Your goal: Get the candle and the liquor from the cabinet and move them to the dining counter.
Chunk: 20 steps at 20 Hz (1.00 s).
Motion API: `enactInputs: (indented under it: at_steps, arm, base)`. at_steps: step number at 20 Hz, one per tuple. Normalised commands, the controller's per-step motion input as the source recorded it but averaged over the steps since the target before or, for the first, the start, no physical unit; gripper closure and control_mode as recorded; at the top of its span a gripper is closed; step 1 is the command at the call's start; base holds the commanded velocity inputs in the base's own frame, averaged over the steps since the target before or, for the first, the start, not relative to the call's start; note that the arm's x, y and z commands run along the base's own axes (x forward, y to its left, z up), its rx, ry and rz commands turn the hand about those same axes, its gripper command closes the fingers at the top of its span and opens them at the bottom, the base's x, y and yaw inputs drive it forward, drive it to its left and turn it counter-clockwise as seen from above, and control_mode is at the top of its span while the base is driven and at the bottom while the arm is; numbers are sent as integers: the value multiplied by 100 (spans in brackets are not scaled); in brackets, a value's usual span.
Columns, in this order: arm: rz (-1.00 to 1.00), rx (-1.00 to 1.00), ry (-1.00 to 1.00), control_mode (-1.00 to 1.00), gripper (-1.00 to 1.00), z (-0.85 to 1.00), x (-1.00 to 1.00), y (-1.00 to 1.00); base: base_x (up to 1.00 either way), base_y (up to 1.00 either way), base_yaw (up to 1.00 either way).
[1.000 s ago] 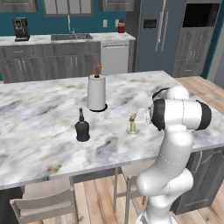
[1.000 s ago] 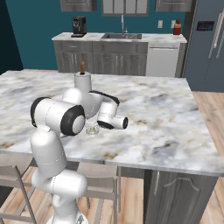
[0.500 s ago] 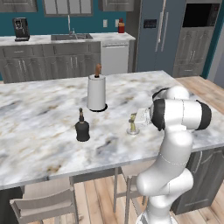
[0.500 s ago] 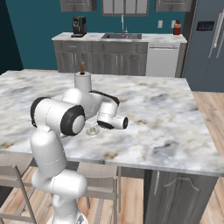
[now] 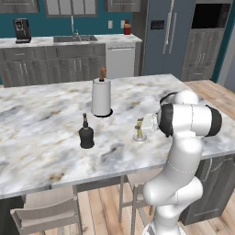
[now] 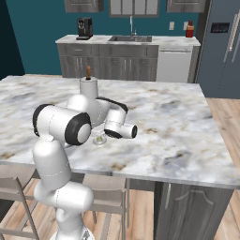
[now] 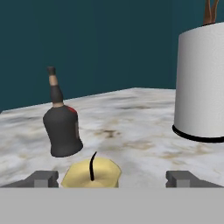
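The candle [image 5: 139, 129], pale yellow in a small white holder, stands upright on the dining counter [image 5: 41, 142] near its front edge. My gripper [image 5: 142, 125] is level with it and open. In the hand view the candle's top [image 7: 92, 173] sits between the fingertips [image 7: 42, 178], which stand wide apart and clear of it. The liquor [image 5: 86, 134], a squat black bottle, stands upright on the counter to the candle's left, and the hand view shows the liquor [image 7: 63, 127] beyond the candle. The candle's holder [image 6: 99, 139] peeks out beside my forearm.
A white paper-towel roll [image 5: 101, 97] stands behind the candle and the bottle. Stools [image 5: 46, 215] sit under the counter's front edge. The back wall has a sink counter [image 5: 69, 40], a coffee machine [image 5: 21, 30], a red bottle [image 5: 127, 28] and wall cabinets [image 5: 18, 4].
The jaws have spread wide and let go of the candle, which stays upright on the counter. The arm, the bottle and the roll have not moved.
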Motion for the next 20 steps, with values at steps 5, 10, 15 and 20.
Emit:
enactInputs:
  at_steps: [5,10,15,20]
  arm:
    - [0,0,0,-100,-100,0,-2,-4]
    - [-2,0,0,-100,-100,0,-9,-21]
    - [0,0,0,-100,-100,3,-13,-32]
    - [-3,0,0,-100,-100,24,-1,-13]
  base:
    - [0,0,0]
    - [0,0,0]
    - [0,0,0]
    - [0,0,0]
